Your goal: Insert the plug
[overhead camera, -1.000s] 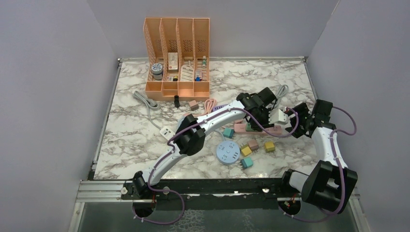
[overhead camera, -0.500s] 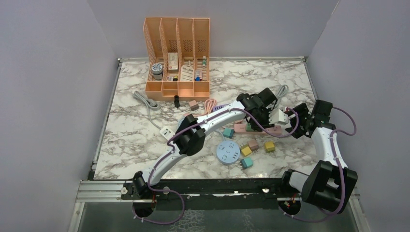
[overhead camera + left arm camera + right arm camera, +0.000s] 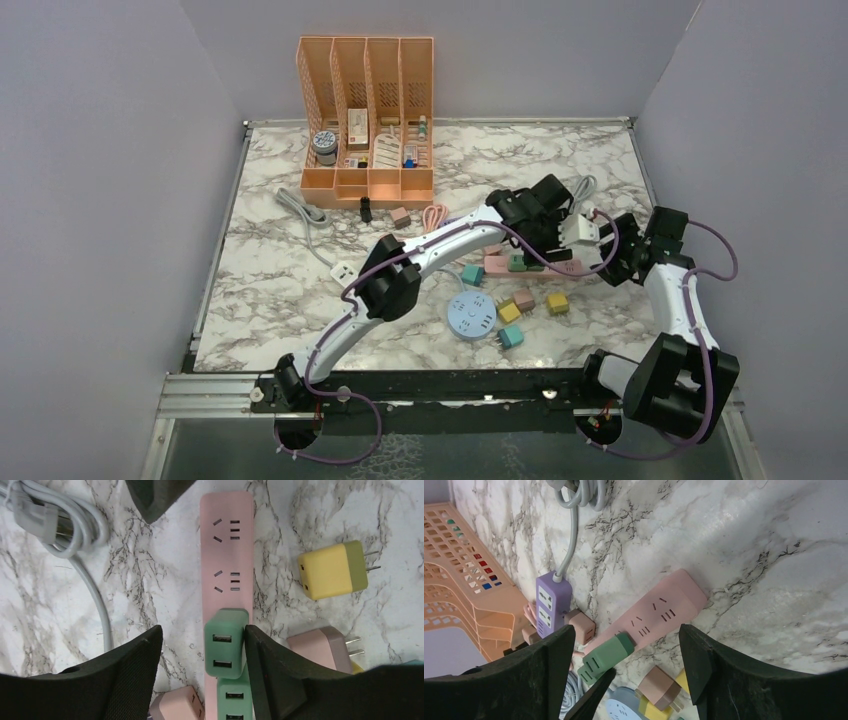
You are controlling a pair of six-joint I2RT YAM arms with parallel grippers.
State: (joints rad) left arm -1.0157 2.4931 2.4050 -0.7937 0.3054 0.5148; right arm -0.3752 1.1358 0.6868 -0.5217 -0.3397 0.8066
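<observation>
A pink power strip (image 3: 548,268) lies right of the table's centre; it also shows in the left wrist view (image 3: 226,540) and the right wrist view (image 3: 664,611). Two green plugs sit in it: one (image 3: 225,645) between my left fingers, a second (image 3: 234,700) just behind it. My left gripper (image 3: 202,635) is open over the first plug; its right finger (image 3: 270,670) touches the plug's side and the left finger stands apart. My right gripper (image 3: 626,632) is open and empty, hovering above the strip's free end. In the top view the left gripper (image 3: 535,245) and right gripper (image 3: 612,265) face each other over the strip.
A yellow plug (image 3: 332,570) and a pink plug (image 3: 320,650) lie in front of the strip, a grey cable (image 3: 60,525) behind it. A purple strip (image 3: 549,602), a round blue strip (image 3: 471,318), loose coloured plugs and an orange organiser (image 3: 367,110) are nearby.
My left wrist has shifted slightly toward the back of the table, so a green plug on the strip now shows more clearly. The right arm has barely moved.
</observation>
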